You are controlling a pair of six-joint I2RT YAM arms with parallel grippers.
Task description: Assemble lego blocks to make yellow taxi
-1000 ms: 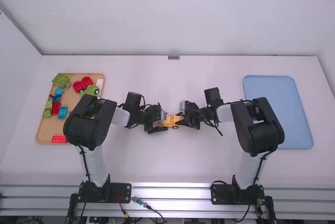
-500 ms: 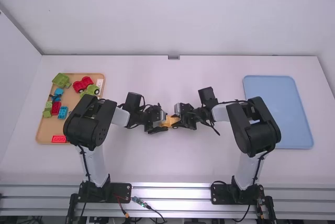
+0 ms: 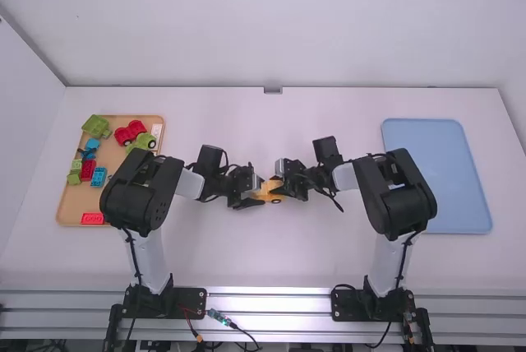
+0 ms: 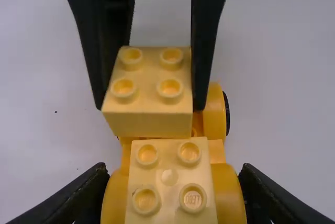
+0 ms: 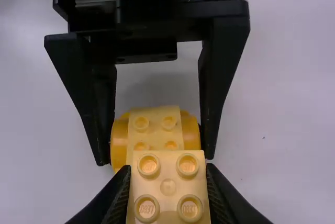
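One yellow wheeled base (image 4: pixel 222 119) is sitting mid-table between the two grippers, and one four-studded yellow block (image 4: pixel 170 174) is resting on top of it. A second four-studded block (image 4: pixel 149 124) is hovering above the base, beside the first; whether it is touching cannot be told.

The left gripper (image 3: pixel 260 192) is open around the base, one finger on each side. The right gripper (image 3: pixel 283 184) is pinching the second block between its two fingers.

Farther out on the white table (image 3: pixel 246 261), one wooden tray (image 3: pixel 82 197) is lying on the left, partly behind the left arm. It is holding one red wheeled piece (image 3: pixel 130 132), one green wheeled piece (image 3: pixel 141 141), one larger green piece (image 3: pixel 97 127), one white block (image 3: pixel 156 130), two red blocks (image 3: pixel 88 170), two small green blocks (image 3: pixel 74 178) and two blue pieces (image 3: pixel 99 177). One blue tray (image 3: pixel 436 175) is lying on the right.
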